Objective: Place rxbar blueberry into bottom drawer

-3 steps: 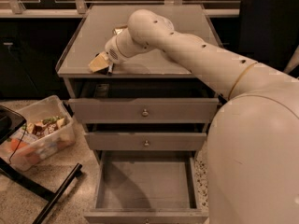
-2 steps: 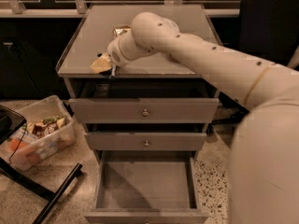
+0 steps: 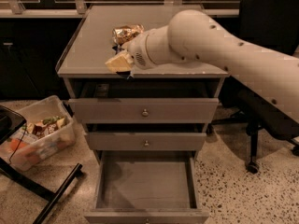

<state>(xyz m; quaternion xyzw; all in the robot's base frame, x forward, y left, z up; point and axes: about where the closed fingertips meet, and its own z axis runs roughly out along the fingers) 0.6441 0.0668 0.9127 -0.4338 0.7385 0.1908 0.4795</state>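
My gripper (image 3: 118, 62) is low over the front edge of the grey cabinet top (image 3: 93, 41), left of centre, with the arm reaching in from the right. A small dark sliver (image 3: 125, 73) shows just under it at the edge; I cannot tell whether this is the rxbar blueberry, which otherwise is hidden. The bottom drawer (image 3: 145, 185) stands pulled open below, with a plain grey interior and nothing in it. The two drawers above it are pushed in, the top one (image 3: 145, 111) slightly ajar.
A crumpled gold-brown foil packet (image 3: 127, 32) lies on the cabinet top just behind the gripper. A clear plastic bin (image 3: 39, 136) of snacks sits on the floor at left, beside black stand legs (image 3: 51, 195). A black office chair (image 3: 268, 27) stands at right.
The gripper has shifted a little to the right along the front edge of the cabinet top. The arm's bulk has left the lower right of the view, and the foil packet now shows.
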